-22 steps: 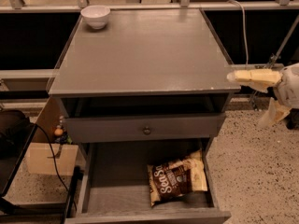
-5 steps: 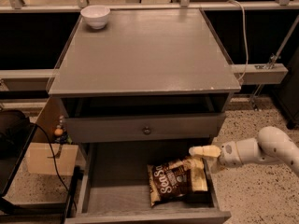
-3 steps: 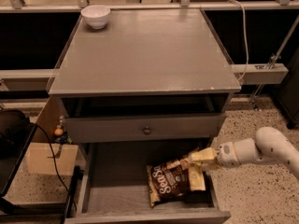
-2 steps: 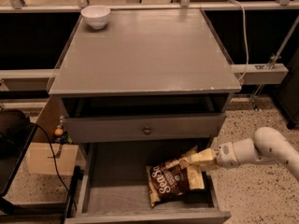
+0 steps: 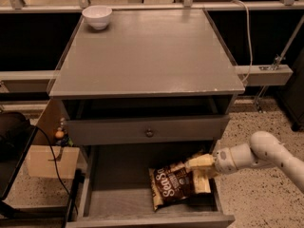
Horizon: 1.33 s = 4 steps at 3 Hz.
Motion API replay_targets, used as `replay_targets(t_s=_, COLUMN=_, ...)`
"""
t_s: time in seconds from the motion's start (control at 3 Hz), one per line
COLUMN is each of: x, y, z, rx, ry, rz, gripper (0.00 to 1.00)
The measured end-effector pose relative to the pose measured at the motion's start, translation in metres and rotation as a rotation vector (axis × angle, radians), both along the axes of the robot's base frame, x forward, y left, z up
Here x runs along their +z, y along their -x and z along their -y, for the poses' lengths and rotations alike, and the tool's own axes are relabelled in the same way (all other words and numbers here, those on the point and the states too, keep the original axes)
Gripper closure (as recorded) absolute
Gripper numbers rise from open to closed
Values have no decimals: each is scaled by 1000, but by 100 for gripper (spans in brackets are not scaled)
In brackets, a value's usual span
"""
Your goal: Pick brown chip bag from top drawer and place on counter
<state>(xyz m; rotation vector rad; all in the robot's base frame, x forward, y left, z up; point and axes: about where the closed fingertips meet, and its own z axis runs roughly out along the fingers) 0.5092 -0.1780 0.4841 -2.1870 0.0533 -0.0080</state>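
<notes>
The brown chip bag point(image 5: 175, 185) lies flat on the floor of the pulled-out lower drawer point(image 5: 114, 194), towards its right side, white "Sea" lettering facing up. My gripper point(image 5: 198, 163) reaches in from the right on a white arm and sits at the bag's upper right, cream-yellow end, touching or just over it. The counter point(image 5: 147, 51) is the grey cabinet top above.
A white bowl point(image 5: 97, 16) stands on the counter's back left corner. A shut grey drawer front with a small round knob point(image 5: 149, 132) sits just above the open drawer. A cardboard box point(image 5: 50, 158) and black cables lie left of the cabinet. A white cable hangs at the back right.
My gripper came down from beside the counter's right edge into the open drawer and has edged left onto the bag's upper right end. The bag has barely moved.
</notes>
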Motion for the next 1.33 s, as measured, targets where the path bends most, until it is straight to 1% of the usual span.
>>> replay_targets(t_s=0.33, x=-29, y=-3, z=-14, rx=-19, ry=-3, rz=1, gripper=30)
replay_targets(t_s=0.67, x=-37, y=-3, z=-18, rx=-18, ry=-4, rz=-10, gripper=30)
replay_targets(t_s=1.0, x=-38, y=-2, z=-19, rx=-16, ry=-6, rz=-13, gripper=48)
replay_targets(t_s=1.33, x=-38, y=-2, z=-19, rx=-16, ry=-6, rz=-13, gripper=79)
